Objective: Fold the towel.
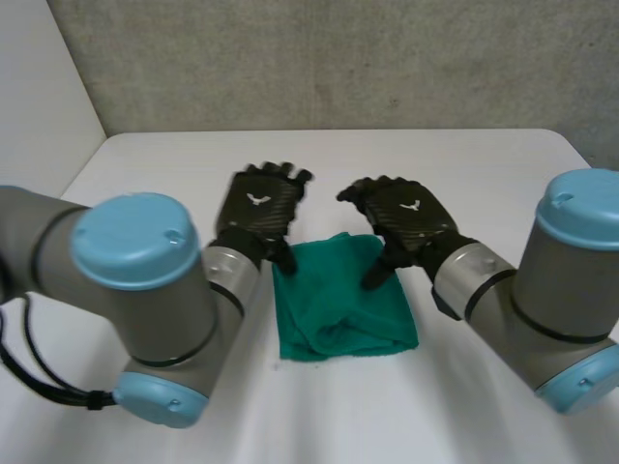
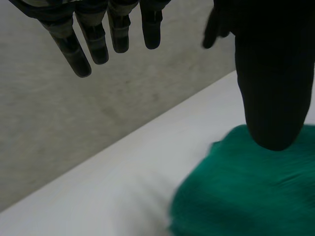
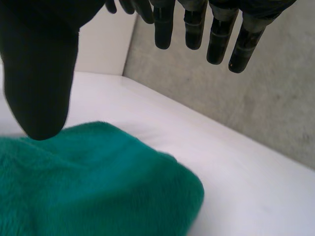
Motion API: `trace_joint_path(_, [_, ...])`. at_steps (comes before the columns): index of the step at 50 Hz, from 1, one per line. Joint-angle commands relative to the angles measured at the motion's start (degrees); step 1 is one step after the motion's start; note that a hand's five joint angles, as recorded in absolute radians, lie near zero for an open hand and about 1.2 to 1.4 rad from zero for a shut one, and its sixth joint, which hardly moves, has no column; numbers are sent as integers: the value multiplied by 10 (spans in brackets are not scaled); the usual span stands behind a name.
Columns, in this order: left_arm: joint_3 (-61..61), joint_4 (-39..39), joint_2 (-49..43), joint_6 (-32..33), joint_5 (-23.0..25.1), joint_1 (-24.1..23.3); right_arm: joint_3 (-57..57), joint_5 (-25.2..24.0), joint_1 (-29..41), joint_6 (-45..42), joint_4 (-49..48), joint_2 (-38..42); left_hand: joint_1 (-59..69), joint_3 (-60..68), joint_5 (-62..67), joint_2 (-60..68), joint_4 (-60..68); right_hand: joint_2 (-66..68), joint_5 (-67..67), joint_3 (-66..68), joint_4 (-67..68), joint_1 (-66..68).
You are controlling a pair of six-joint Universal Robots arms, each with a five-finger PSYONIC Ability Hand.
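**Left hand (image 1: 256,208), right hand (image 1: 406,217): open, empty**

The towel (image 1: 343,304) is laid on the worktop (image 1: 484,164) between them, extending towards the robot. One thumb is poised over each far corner; neither hand is judged nearer.

We see bare white surface (image 1: 464,164) open around a green towel (image 1: 343,304), the low obstacle mid-surface, left robot hand (image 1: 256,208) and right robot hand (image 1: 406,217) crowding its far corners, a narrow gap between them, grey wall (image 1: 338,68) behind.
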Motion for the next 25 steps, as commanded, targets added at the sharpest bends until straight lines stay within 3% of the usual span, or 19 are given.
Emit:
trace_joint_path(1, [49, -37, -86, -32, 26, -23, -21, -10, -37, 1, 62, 53, 19, 17, 10, 22, 21, -25, -33, -19, -29, -12])
trace_joint_path(7, [66, -83, -131, -33, 23, -21, -71, -3, -42, 0, 111, 117, 22, 20, 14, 26, 24, -25, -33, -19, -29, -12])
trace_joint_path(12, [57, -104, -138, -30, -9, 0, -107, -3, -40, -21, 155, 167, 22, 20, 14, 26, 24, -25, -33, -19, -29, -12])
trace_joint_path(17, [44, -118, -124, -23, -31, 35, -116, -1, -34, -45, 158, 171, 22, 20, 14, 26, 24, -25, -33, -19, -29, -12])
trace_joint_path(25, [28, -124, -90, -3, -28, 37, -122, 0, -32, -64, 158, 171, 21, 18, 12, 24, 23, -25, -33, -19, -29, -12])
